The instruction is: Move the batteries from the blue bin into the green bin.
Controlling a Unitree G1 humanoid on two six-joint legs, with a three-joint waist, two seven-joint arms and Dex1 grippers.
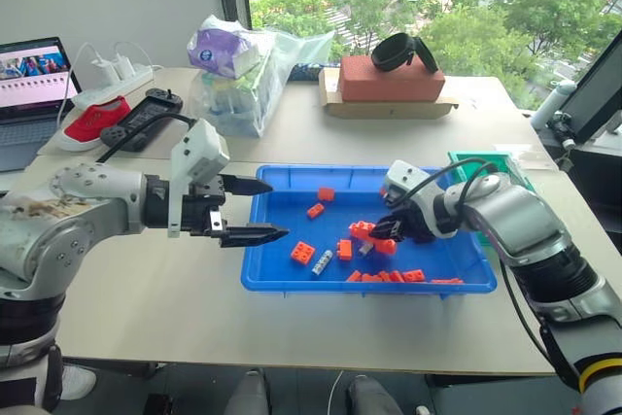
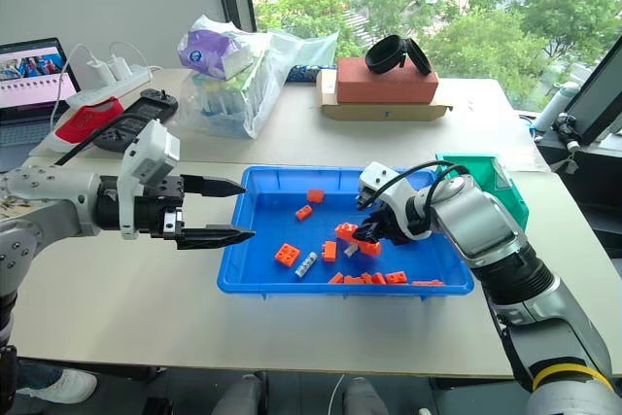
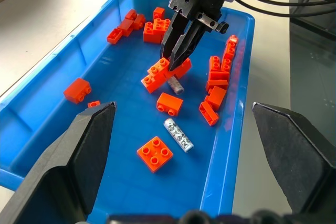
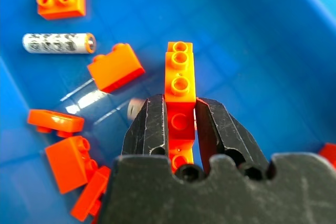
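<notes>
The blue bin [image 1: 292, 284] lies in the middle of the table with several orange bricks in it. One silvery battery [image 3: 178, 136] rests on its floor beside a square brick. Part of a second battery [image 3: 175, 85] shows just under my right gripper [image 1: 381, 230]. That gripper reaches down into the bin. Its fingers [image 4: 149, 129] are shut on a narrow orange brick [image 4: 180, 85]. My left gripper [image 1: 277, 209] hovers open over the bin's left rim with nothing in it. The green bin [image 1: 486, 164] stands just beyond the blue bin's far right corner.
At the back of the table are a red brick-like block on cardboard [image 1: 389, 80], a plastic bag of goods [image 1: 238, 80], a black game controller [image 1: 146, 114], a power strip [image 1: 117, 80] and a laptop [image 1: 34, 85]. A window frame [image 1: 598, 94] stands at the right.
</notes>
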